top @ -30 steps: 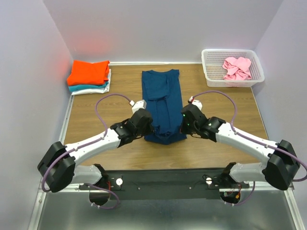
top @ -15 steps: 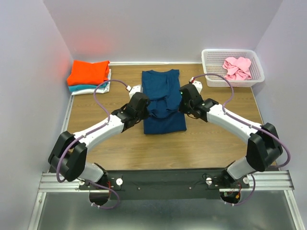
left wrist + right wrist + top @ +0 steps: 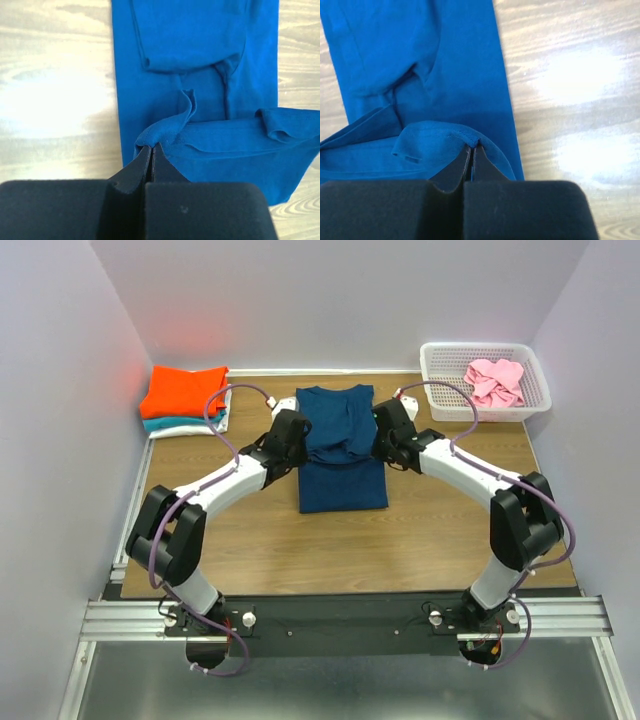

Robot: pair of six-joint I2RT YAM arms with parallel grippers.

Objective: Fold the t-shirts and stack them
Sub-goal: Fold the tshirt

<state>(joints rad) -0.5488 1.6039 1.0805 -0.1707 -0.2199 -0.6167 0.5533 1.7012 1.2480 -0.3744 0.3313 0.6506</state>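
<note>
Both hem corners of the blue t-shirt (image 3: 342, 485) are held up over its middle.
Top view: the left gripper (image 3: 297, 432) and the right gripper (image 3: 381, 430) flank the shirt, which lies lengthwise at the centre of the table (image 3: 420, 535). A stack of folded tees (image 3: 185, 392) sits far left, and a pink tee (image 3: 494, 380) lies in the basket (image 3: 436, 400) far right. Left wrist view: the jaws are clamped on one raised hem corner. Right wrist view: the jaws are pinched tight on the opposite corner, with the cloth draping below.
</note>
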